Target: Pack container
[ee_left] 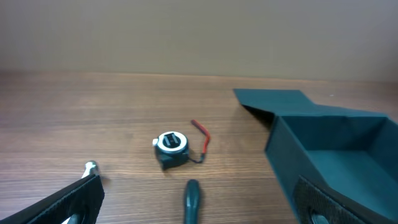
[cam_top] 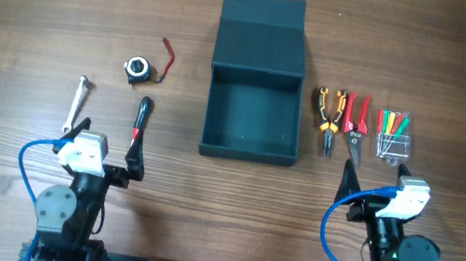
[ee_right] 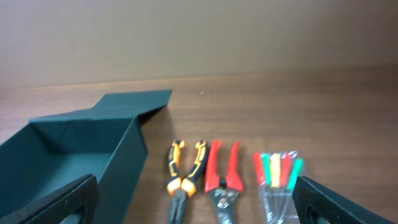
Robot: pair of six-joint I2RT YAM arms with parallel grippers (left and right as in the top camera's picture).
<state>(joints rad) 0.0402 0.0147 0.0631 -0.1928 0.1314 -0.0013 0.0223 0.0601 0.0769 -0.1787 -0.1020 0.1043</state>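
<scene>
The dark teal-grey container point(cam_top: 252, 113) sits open at the table's middle, its flap lid point(cam_top: 261, 34) lying back; it looks empty. It also shows in the left wrist view point(ee_left: 329, 155) and the right wrist view point(ee_right: 74, 155). Left of it lie a tape measure point(cam_top: 139, 68) point(ee_left: 170, 147), a screwdriver point(cam_top: 140, 122) point(ee_left: 191, 200) and a silver wrench point(cam_top: 76, 102). Right of it lie orange pliers point(cam_top: 329, 118) point(ee_right: 183, 174), red cutters point(cam_top: 355, 124) point(ee_right: 222, 177) and a packet of small coloured screwdrivers point(cam_top: 392, 134) point(ee_right: 277, 180). My left gripper point(cam_top: 106, 149) point(ee_left: 199, 208) is open and empty near the screwdriver. My right gripper point(cam_top: 374, 181) point(ee_right: 196, 205) is open and empty, before the pliers and cutters.
The wooden table point(cam_top: 25, 10) stretches wide to the far left and far right. The container's walls stand between the two groups of tools.
</scene>
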